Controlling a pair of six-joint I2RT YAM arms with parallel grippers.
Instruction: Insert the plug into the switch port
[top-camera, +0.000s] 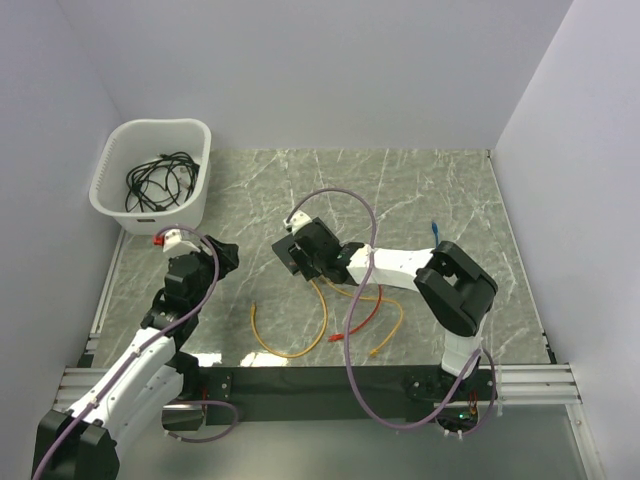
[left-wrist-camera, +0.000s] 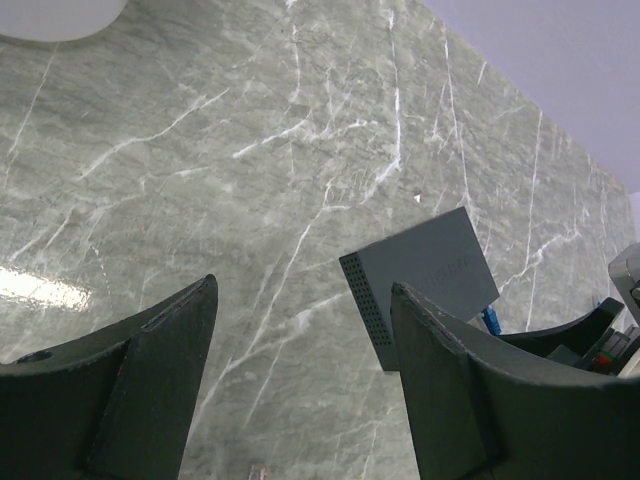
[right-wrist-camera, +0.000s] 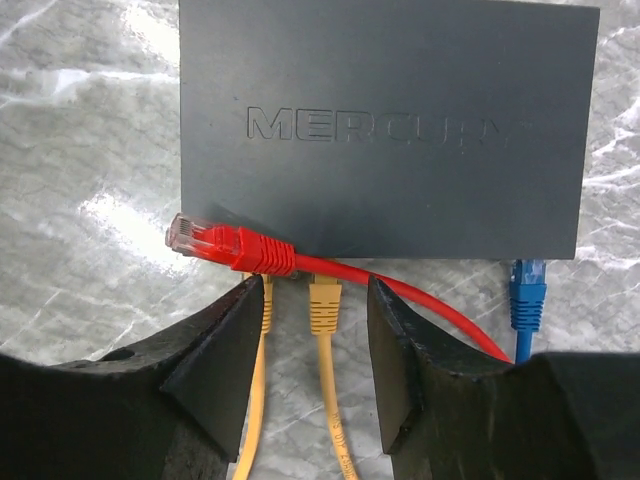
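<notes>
Over on the left, the white basket (top-camera: 150, 217) is sitting at the far corner of the marble table (top-camera: 420, 190) with a tangle of black cables (top-camera: 160, 180) in it. The left gripper (left-wrist-camera: 302, 300) is hovering just in front of it, jaws standing wide with nothing between them. Toward the middle, the black switch (right-wrist-camera: 380, 130) is lying flat, its port edge facing the right arm. Two yellow plugs (right-wrist-camera: 325, 300) are sitting along that edge and, further right, a blue plug (right-wrist-camera: 527, 295) too. The red plug (right-wrist-camera: 215, 240) is not seated. It is lying crosswise along the port edge, clear tip pointing left, its cord trailing off to the right. The right gripper (right-wrist-camera: 315, 290) is hanging right at that edge, jaws about half parted either side of a yellow cord and, as far as I can see, clamping nothing. I'd expect the red plug to be light and hard, with a brittle little latch, while its cord looks springy enough to twist it off line. The red boot just behind the clear tip looks like the place to pinch. The switch looks light too and may skate on the smooth marble when pushed, so bracing its far edge would help.
</notes>
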